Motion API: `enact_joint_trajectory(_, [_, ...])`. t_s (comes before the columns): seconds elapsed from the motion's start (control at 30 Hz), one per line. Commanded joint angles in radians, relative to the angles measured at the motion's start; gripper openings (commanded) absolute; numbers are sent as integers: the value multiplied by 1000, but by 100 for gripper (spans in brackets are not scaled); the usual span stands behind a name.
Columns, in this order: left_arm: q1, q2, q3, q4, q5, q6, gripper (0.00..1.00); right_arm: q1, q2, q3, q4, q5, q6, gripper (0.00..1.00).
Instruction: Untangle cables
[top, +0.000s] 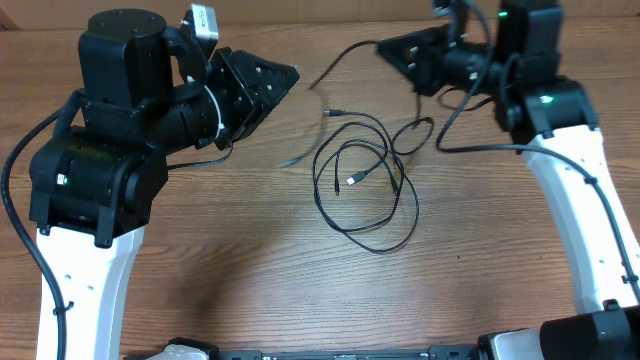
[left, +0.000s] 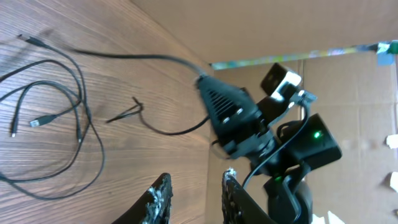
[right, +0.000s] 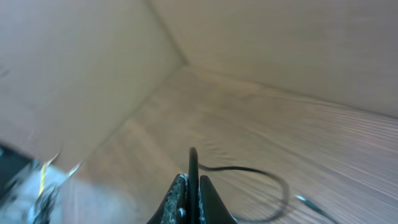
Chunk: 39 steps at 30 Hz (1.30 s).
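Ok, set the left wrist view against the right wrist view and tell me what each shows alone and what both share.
Left wrist only: the cable tangle with its plug, the open left gripper, and the right gripper seen from outside. Right wrist only: the right gripper's fingers pinched shut on the held strand, seen up close. Both: the wooden table and that held strand.

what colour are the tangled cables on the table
The cables are black; the overhead view shows them best.
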Motion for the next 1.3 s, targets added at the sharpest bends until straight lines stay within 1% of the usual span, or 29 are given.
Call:
enact_joint_trajectory(0.0, [-6, -2, 23, -13, 20, 74, 28, -87, -7, 16, 5, 11, 31, 4])
enact_joint_trajectory(0.27, [-6, -2, 23, -49, 13, 124, 29, -349, -7, 16, -53, 12, 31, 4])
enact_joint_trajectory(0.37, [-6, -2, 23, -61, 14, 140, 32, -451, -7, 16, -73, 12, 30, 4])
enact_joint_trajectory(0.53, [-6, -2, 23, -84, 16, 207, 33, -595, -7, 16, -81, 11, 17, 4])
enact_joint_trajectory(0.63, [-6, -2, 23, -82, 1, 259, 34, -672, -7, 16, -88, 11, -45, 4])
enact_joint_trajectory(0.73, [-6, -2, 23, -84, -21, 314, 38, -745, -7, 16, -88, 18, -97, 4])
enact_joint_trajectory(0.9, [-6, -2, 23, -90, -22, 363, 42, -847, -7, 16, -100, 149, -161, 4])
enact_joint_trajectory(1.03, [-6, -2, 23, -99, -25, 363, 43, -941, -7, 16, -103, 241, -212, 4])
enact_joint_trajectory(1.27, [-7, -2, 23, -134, -25, 363, 44, -1070, 0, 16, -52, 405, -210, 4])
